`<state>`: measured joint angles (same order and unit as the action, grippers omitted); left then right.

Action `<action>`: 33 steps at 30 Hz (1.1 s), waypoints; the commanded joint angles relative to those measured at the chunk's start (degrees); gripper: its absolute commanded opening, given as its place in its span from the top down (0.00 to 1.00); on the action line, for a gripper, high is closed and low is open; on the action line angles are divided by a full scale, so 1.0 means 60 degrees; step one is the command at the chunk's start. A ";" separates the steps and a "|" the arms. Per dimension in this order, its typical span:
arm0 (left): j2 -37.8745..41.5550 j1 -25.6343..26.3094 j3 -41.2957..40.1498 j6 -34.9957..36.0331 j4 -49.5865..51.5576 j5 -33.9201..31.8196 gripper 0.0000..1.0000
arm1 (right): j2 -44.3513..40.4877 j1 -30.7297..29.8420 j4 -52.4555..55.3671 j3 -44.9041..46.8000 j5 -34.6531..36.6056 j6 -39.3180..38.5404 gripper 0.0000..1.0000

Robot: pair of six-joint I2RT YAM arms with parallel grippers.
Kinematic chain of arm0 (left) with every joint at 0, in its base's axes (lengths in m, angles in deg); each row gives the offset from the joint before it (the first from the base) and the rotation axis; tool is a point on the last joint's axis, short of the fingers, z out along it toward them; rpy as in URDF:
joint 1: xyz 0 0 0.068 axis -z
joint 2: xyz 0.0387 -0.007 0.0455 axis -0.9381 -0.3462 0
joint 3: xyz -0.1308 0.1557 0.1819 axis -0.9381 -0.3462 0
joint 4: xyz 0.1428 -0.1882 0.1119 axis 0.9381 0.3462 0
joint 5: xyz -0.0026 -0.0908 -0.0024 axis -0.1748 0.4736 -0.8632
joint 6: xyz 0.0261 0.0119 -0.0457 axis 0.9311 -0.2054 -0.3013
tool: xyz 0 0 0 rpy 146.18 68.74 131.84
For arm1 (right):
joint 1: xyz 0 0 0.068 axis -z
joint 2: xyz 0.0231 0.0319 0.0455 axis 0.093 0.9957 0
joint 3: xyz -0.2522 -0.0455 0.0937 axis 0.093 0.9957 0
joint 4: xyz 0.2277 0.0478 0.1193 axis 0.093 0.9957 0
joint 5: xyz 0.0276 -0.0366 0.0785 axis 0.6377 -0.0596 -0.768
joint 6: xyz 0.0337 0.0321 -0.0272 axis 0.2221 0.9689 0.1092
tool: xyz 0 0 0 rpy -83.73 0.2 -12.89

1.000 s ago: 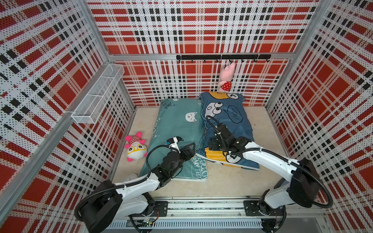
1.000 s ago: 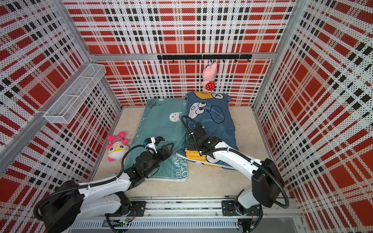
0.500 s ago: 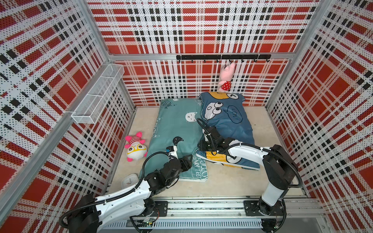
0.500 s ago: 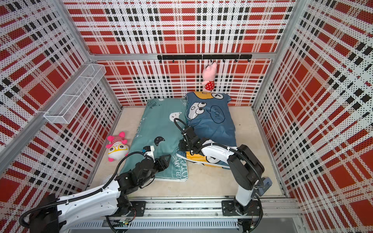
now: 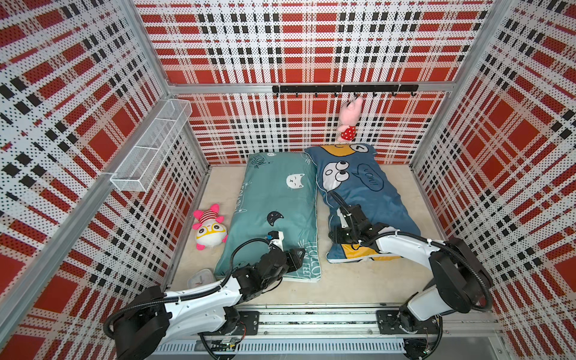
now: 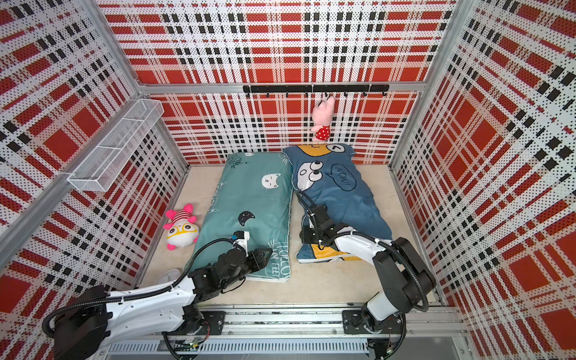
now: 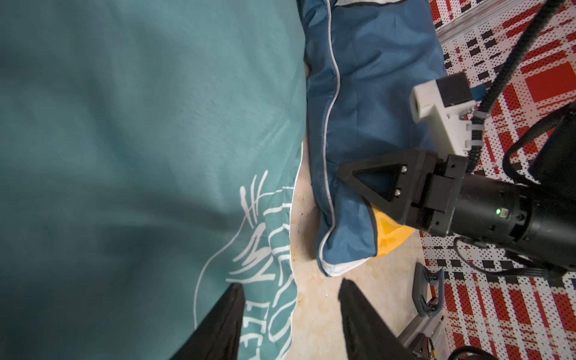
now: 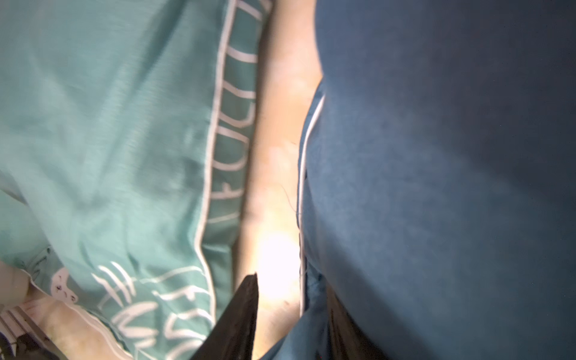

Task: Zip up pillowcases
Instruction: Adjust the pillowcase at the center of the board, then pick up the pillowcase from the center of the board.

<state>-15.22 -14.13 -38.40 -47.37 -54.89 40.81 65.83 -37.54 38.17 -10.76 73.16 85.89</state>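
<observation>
- Black fingers point(image 7: 224, 318) of the left gripper point(image 7: 288, 283) stand apart with nothing caught between them. One hangs over the lettered near right corner of the teal pillowcase point(image 7: 140, 140), the other over the bare beige floor point(image 7: 311, 311) just beside that corner.
- In both top views the left arm reaches in from the near left and ends at the near end of the teal pillowcase.
- On the right gripper point(image 8: 293, 299), the wrist view shows one finger over the strip of floor between the two pillows. The other finger is half buried behind a fold of the blue pillowcase point(image 8: 436, 156).
- The white piped left edge of the blue pillowcase runs down between those jaws, but I cannot tell whether they are pinching it or only lying against it.
- In a top view that gripper sits on the left edge of the blue pillowcase, towards its near end, by the yellow patch.
- The two pillowcases lie side by side, long sides running near to far, teal on the left and blue on the right. They touch at the far end and part slightly at the near end.
- A white plush toy with yellow glasses point(image 5: 209, 229) lies on the floor left of the teal one.
- A pink plush point(image 5: 349, 120) hangs from the black hook rail point(image 5: 311, 88) on the far wall, above the far end of the blue pillowcase.
- A white wire basket point(image 5: 152, 146) is fixed to the left wall.
</observation>
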 commanded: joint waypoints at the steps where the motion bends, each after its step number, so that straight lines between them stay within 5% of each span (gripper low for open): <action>1: -0.0224 0.0021 -0.0222 -0.0225 -0.0990 0.0348 0.48 | -0.0826 0.0518 0.1054 0.0379 -0.0032 -0.0882 0.56; 9: -0.0487 -0.0507 -0.1075 -0.0627 -0.2763 0.1034 0.52 | -0.2004 -0.0300 0.0154 0.1616 -0.3245 -0.0814 0.40; 22: -0.1038 -0.1554 -0.1379 -0.0475 -0.3802 0.1446 0.55 | -0.0052 -0.1508 -0.3268 0.2206 -0.3798 0.0732 0.17; 33: -0.1427 -0.2081 -0.1711 -0.0881 -0.4896 0.0709 0.55 | 0.1211 -0.2240 -0.5146 0.2342 -0.4012 0.1756 0.17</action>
<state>-22.74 -25.80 -48.28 -52.12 -79.98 46.55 71.55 -50.02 10.63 1.48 49.53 93.26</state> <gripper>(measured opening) 0.454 0.831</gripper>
